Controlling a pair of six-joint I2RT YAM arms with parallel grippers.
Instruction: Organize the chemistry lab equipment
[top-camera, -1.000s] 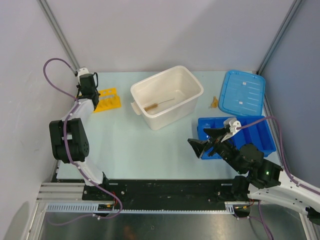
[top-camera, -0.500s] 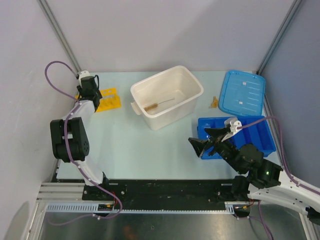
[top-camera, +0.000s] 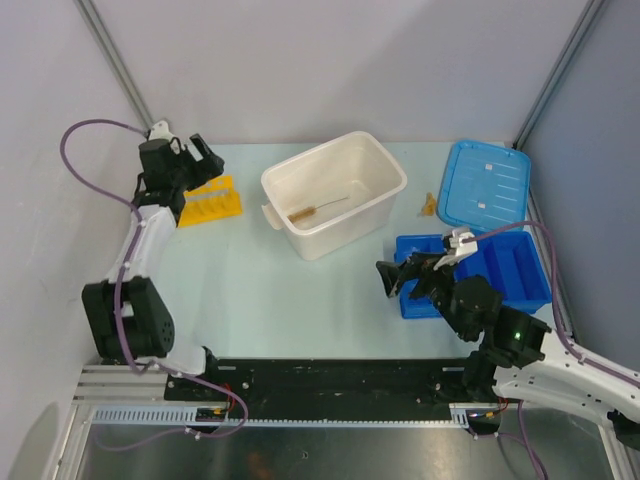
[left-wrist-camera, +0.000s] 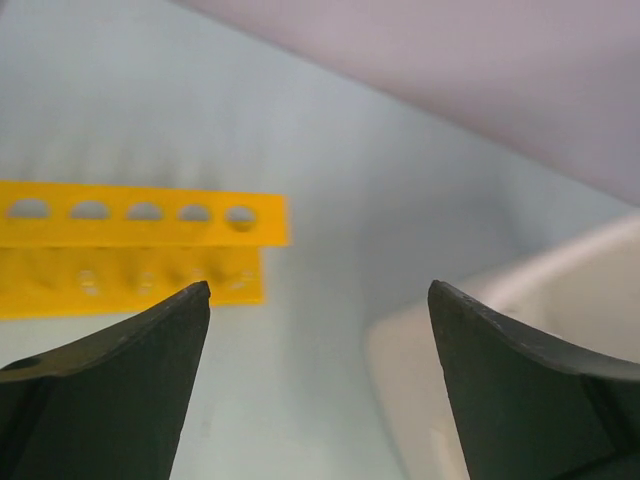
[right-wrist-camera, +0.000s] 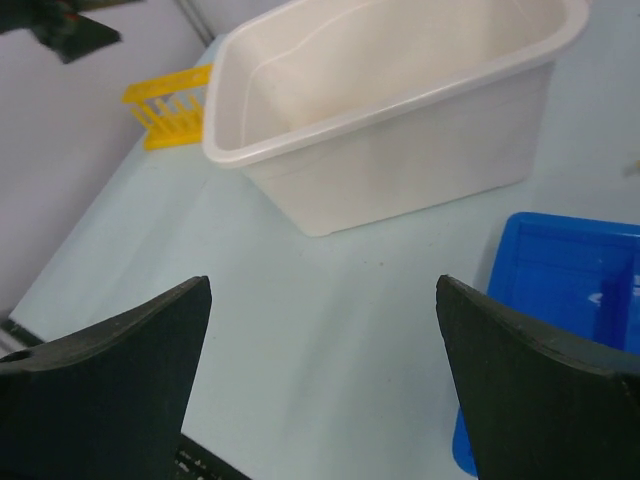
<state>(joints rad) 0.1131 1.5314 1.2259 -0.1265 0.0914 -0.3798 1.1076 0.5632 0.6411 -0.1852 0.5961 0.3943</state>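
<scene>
The yellow holed tube rack (top-camera: 210, 200) stands at the table's far left, also seen in the left wrist view (left-wrist-camera: 140, 240) and the right wrist view (right-wrist-camera: 170, 105). My left gripper (top-camera: 198, 165) hovers open just behind and above it, nothing between its fingers (left-wrist-camera: 318, 290). A thin wire brush (top-camera: 318, 210) lies inside the white tub (top-camera: 385, 180). A tiny amber piece (top-camera: 428, 205) rests by the blue lid (top-camera: 485, 185). My right gripper (top-camera: 402, 275) is open and empty over the left end of the blue divided tray (top-camera: 520, 275), its jaws wide (right-wrist-camera: 322, 285).
The white tub (right-wrist-camera: 400, 110) sits mid-table, between the rack and the lid; its rim edges into the left wrist view (left-wrist-camera: 520, 330). The blue tray's corner (right-wrist-camera: 570, 290) lies under my right finger. Grey walls close in at the left, back and right.
My left gripper has opened, let go of the yellow rack and lifted up and back from it. The right arm has shifted slightly back over the tray's end.
</scene>
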